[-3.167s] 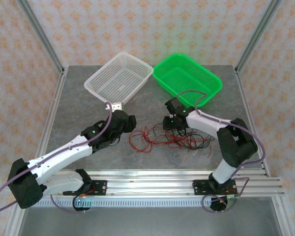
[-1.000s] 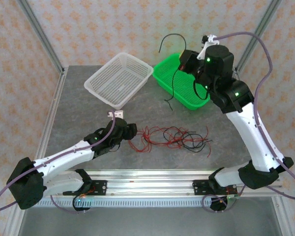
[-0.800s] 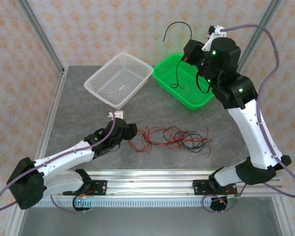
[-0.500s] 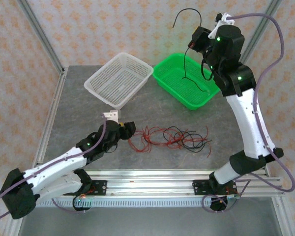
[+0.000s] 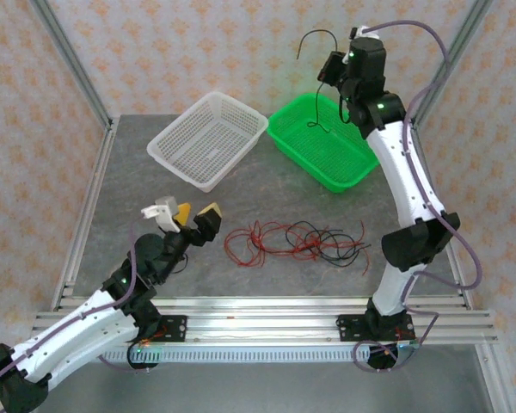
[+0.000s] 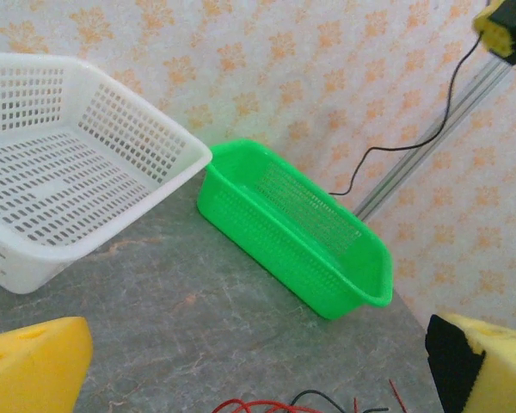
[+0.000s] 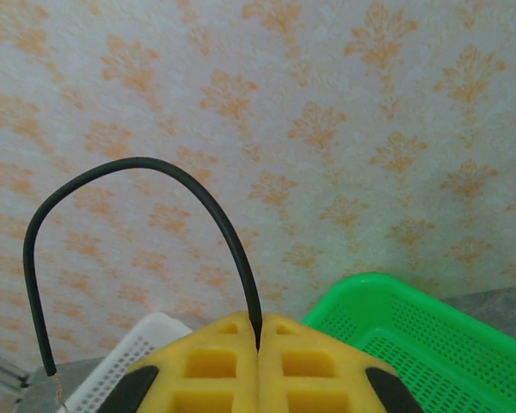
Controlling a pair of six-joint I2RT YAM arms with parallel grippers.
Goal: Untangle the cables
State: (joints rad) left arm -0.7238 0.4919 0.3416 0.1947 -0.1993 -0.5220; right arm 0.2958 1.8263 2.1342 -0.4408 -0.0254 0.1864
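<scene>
A tangle of thin red and black cables [image 5: 297, 241] lies on the grey table; its top edge shows in the left wrist view as red and black cables [image 6: 271, 404]. One black cable [image 5: 314, 39] arcs up from my right gripper [image 5: 335, 70] and hangs over the green basket [image 5: 361, 159]. My right gripper [image 7: 258, 331] has its yellow pads pressed together on this black cable [image 7: 155, 168]. My left gripper [image 5: 195, 212] is lifted off the table left of the tangle, open and empty. In its own view, my left gripper [image 6: 258, 368] has pads [image 6: 30, 366] far apart.
A white basket [image 5: 176, 142] stands at the back left beside the green basket [image 6: 241, 202], both empty. The white basket [image 6: 129, 129] fills the left of the left wrist view. The hanging black cable [image 6: 413, 129] crosses the patterned back wall. Metal frame posts flank the table.
My right arm pulled one black cable out of the tangle and carried it high over the green basket. My left gripper left the tangle's edge, rose and opened.
</scene>
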